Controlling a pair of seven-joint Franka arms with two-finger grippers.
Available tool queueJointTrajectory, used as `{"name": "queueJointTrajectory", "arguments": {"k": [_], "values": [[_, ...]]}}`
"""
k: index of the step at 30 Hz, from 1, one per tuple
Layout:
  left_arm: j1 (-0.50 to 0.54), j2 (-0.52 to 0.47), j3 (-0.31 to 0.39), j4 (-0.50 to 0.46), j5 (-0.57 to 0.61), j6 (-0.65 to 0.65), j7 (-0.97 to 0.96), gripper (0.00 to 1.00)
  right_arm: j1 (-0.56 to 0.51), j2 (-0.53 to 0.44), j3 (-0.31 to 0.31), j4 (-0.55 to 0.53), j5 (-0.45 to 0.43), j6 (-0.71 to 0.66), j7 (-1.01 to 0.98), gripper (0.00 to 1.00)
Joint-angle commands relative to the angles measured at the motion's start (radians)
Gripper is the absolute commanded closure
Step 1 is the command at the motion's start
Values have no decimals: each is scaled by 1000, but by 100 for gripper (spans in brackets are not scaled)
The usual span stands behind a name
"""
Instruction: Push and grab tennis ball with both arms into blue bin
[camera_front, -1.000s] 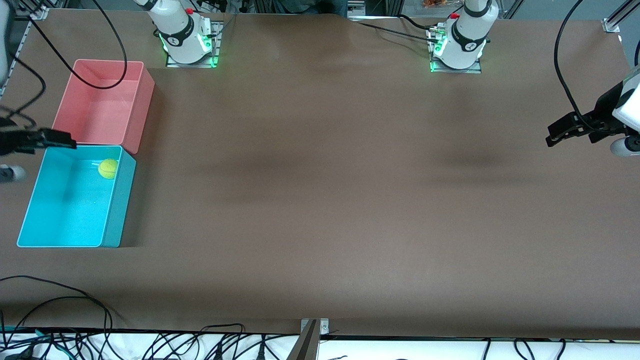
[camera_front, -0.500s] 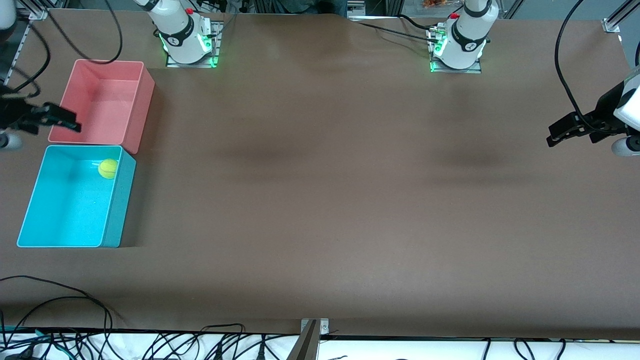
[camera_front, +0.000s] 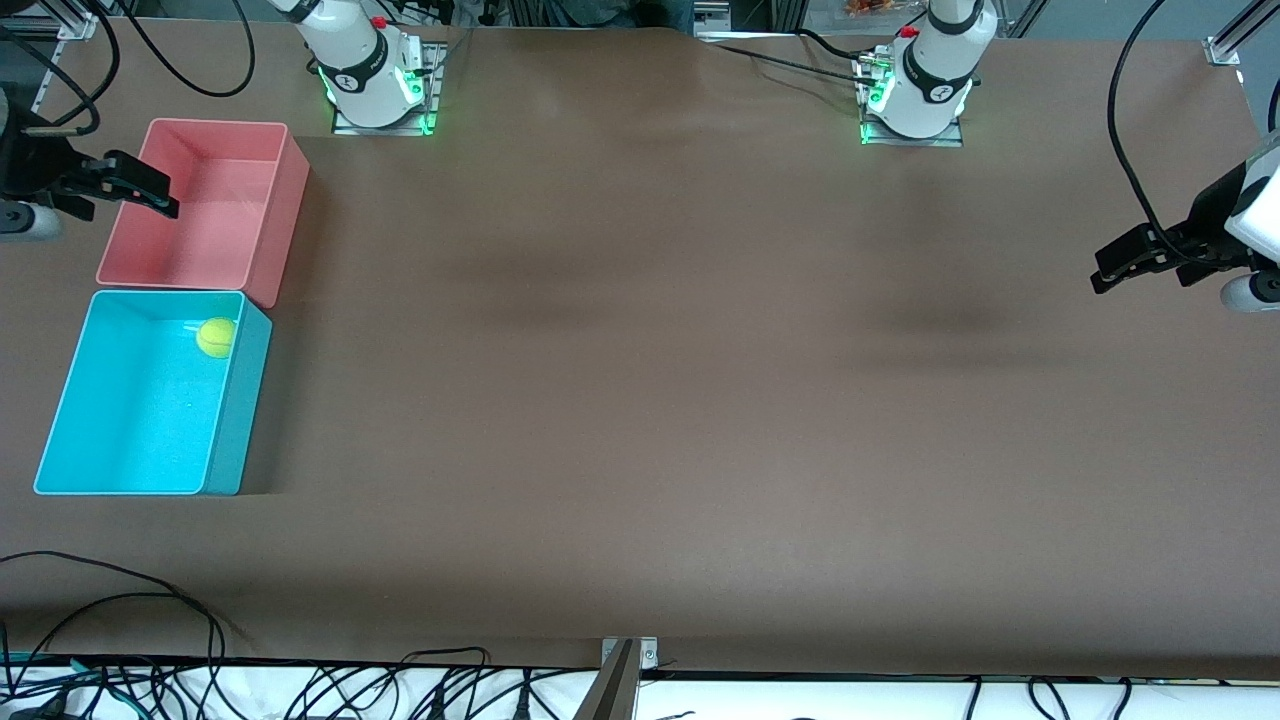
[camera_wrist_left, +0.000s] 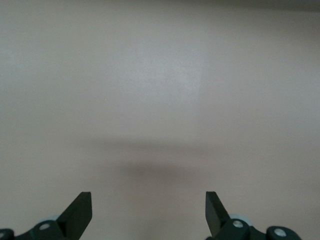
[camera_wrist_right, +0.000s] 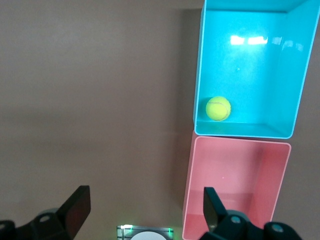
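Yellow-green tennis ball (camera_front: 216, 337) lying in my blue bin (camera_front: 60, 400).

It sits in the bin's corner nearest the pink bin (camera_front: 280, 180), which touches the blue one on the brown surface (camera_front: 640, 400). My right gripper (camera_front: 140, 190) hangs over the pink bin's rim, jaws wide apart, empty. My left gripper (camera_front: 1125, 262) waits over bare surface at its own end, jaws wide and empty.

White arms (camera_front: 930, 70) with black joints, black cables, green-lit bases.
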Motion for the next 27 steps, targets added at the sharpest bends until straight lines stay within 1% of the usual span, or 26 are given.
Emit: {"name": "queueJointTrajectory", "arguments": {"k": [1, 7, 16, 21, 27], "values": [[1, -14, 3, -6, -11, 2, 19, 0, 14, -32, -1, -30, 1, 10, 14, 0], [1, -14, 3, -6, -11, 2, 18, 0, 40, -30, -1, -30, -44, 40, 14, 0], [1, -14, 3, -6, -11, 2, 19, 0, 43, -30, -4, -30, -13, 36, 22, 0], [1, -14, 3, -6, -11, 2, 19, 0, 45, -30, -4, -30, 5, 46, 115, 0], [1, -14, 3, -6, -11, 2, 19, 0, 45, -29, -4, -30, 5, 54, 118, 0]]}}
